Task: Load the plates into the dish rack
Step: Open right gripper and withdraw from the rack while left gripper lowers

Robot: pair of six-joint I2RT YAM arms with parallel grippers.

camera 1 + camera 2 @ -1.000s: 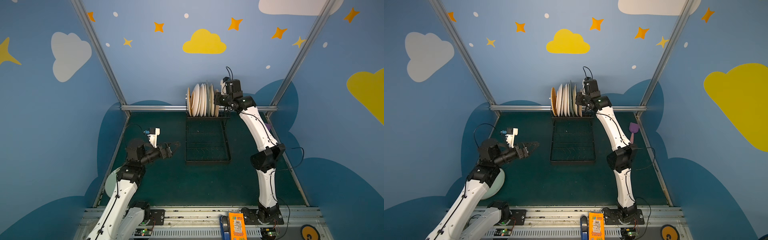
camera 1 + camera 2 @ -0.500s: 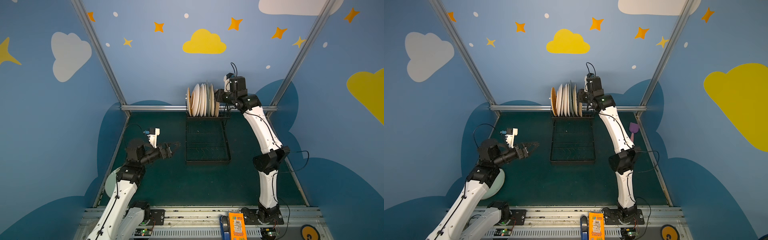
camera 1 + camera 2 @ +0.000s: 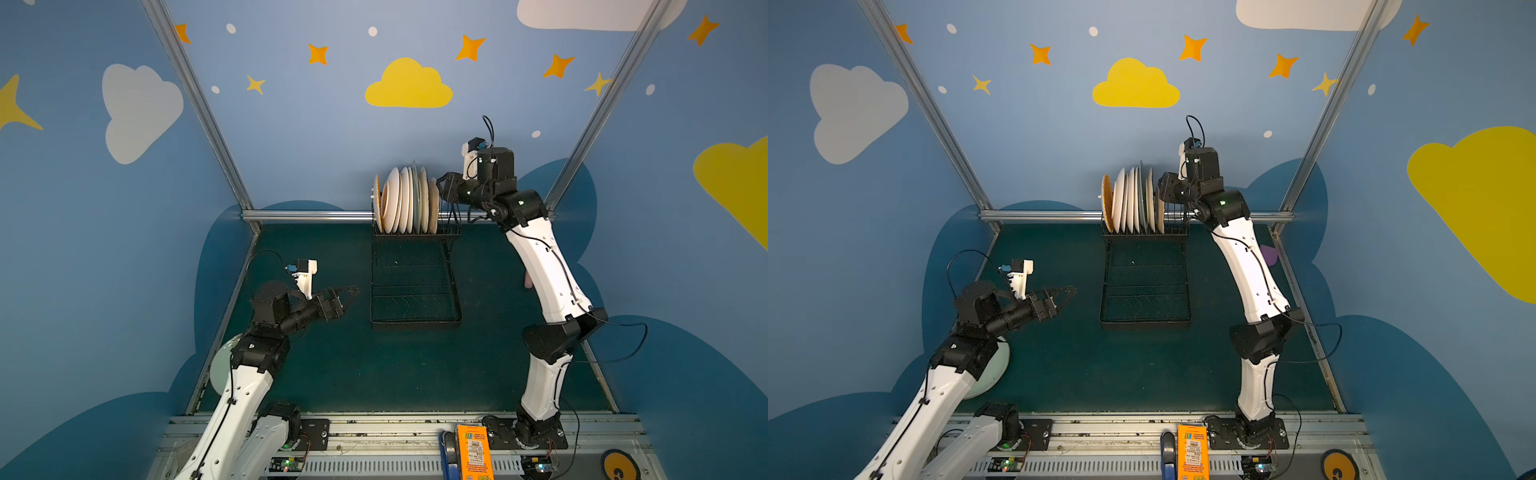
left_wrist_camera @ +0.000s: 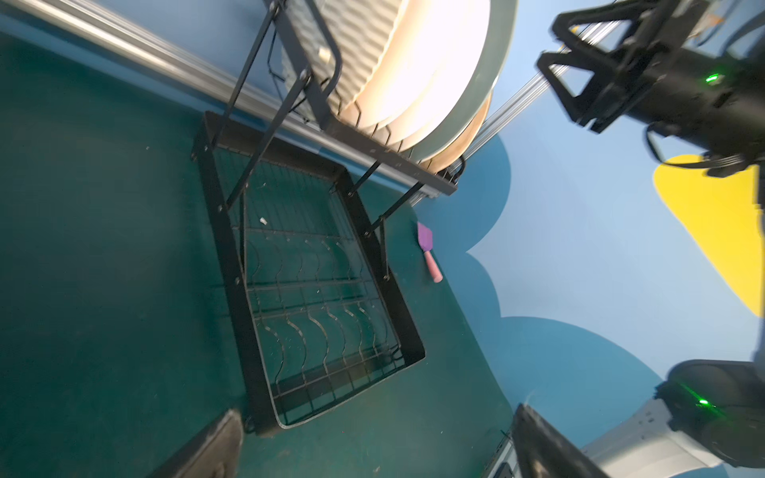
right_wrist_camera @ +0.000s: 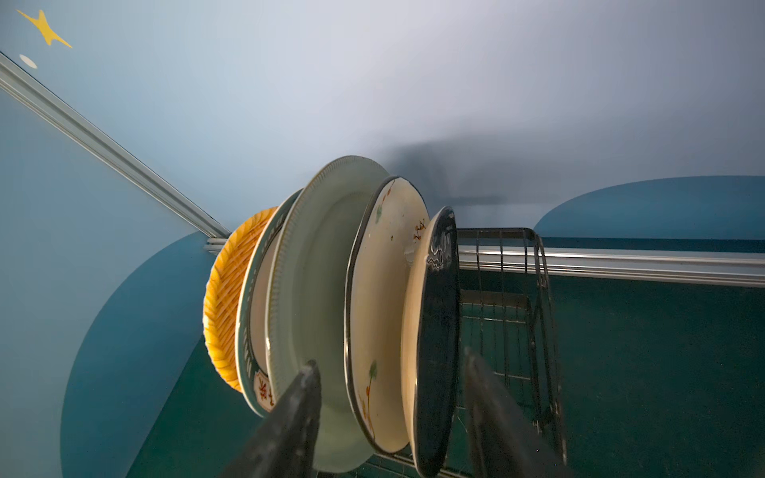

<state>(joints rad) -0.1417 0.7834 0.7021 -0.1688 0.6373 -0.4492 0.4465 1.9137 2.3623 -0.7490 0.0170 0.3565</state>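
Note:
Several plates (image 3: 405, 199) stand on edge in the raised back section of the black dish rack (image 3: 415, 286), in both top views. My right gripper (image 3: 442, 189) hovers at the right end of that row, open. In the right wrist view its fingers (image 5: 298, 397) straddle the navy plate (image 5: 434, 331) and the cream flower plate (image 5: 381, 310) with gaps on both sides. My left gripper (image 3: 349, 293) hangs open and empty above the mat, left of the rack. A mint plate (image 3: 220, 365) lies flat, partly hidden under the left arm.
A purple spatula with a pink handle (image 4: 426, 244) lies on the mat right of the rack, near the right arm. A metal rail (image 3: 307, 215) runs along the back edge behind the rack. An orange box (image 3: 473, 453) sits on the front frame.
The right gripper's jaws have spread apart, letting go of the navy plate at the end of the row, and the wrist has drawn slightly up and right. The left arm has not moved.

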